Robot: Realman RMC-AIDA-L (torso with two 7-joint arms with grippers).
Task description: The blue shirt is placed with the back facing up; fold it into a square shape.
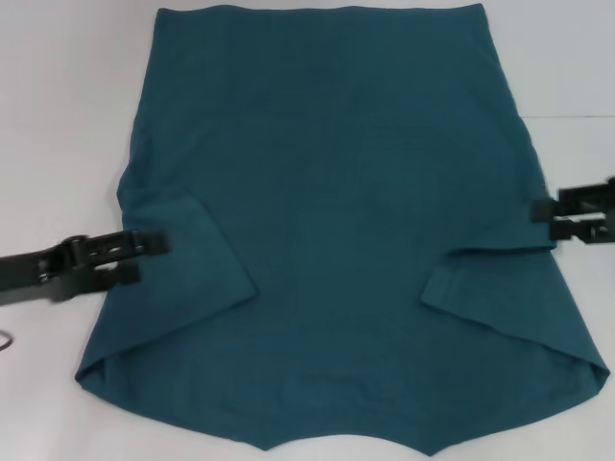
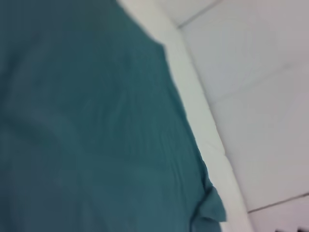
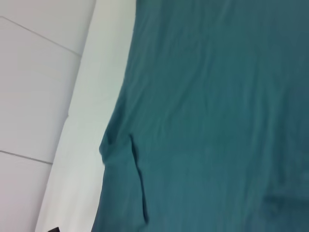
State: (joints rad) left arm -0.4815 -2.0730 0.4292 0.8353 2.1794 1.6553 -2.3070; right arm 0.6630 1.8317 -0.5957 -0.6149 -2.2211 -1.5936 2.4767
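Teal shirt [image 1: 336,221], soft and limp, lies flat; left gripper [image 1: 144,254] hovers above one sleeve, jaws parted; right gripper [image 1: 543,219] at the opposite edge, grip unclear.

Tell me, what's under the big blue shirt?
The blue shirt lies spread on a white table, plain side up, both sleeves folded inward on top. Whatever is on its underside is covered. The left gripper and right gripper flank it.

The shirt [image 1: 327,221] looks like soft matt cotton cloth (barely wrinkled), lying on a smooth white table [image 1: 67,106].
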